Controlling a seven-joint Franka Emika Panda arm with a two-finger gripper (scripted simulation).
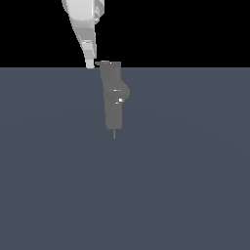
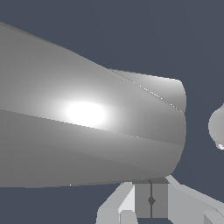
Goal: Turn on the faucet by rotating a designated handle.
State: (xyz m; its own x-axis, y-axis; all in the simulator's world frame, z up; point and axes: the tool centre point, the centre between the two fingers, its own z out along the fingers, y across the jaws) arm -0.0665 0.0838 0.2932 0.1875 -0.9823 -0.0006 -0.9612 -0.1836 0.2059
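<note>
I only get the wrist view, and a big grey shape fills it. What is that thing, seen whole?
Observer: In the exterior view it is a small blocky grey faucet, alone on a flat slate-blue floor.
Operator: Where is the robot's hand?
Observer: The hand reaches in from the picture's top; its white tip sits just at the exterior view's left of the faucet's upper end.
Operator: Anything else on the faucet?
Observer: A thin pin sticks out of its other end.
</note>
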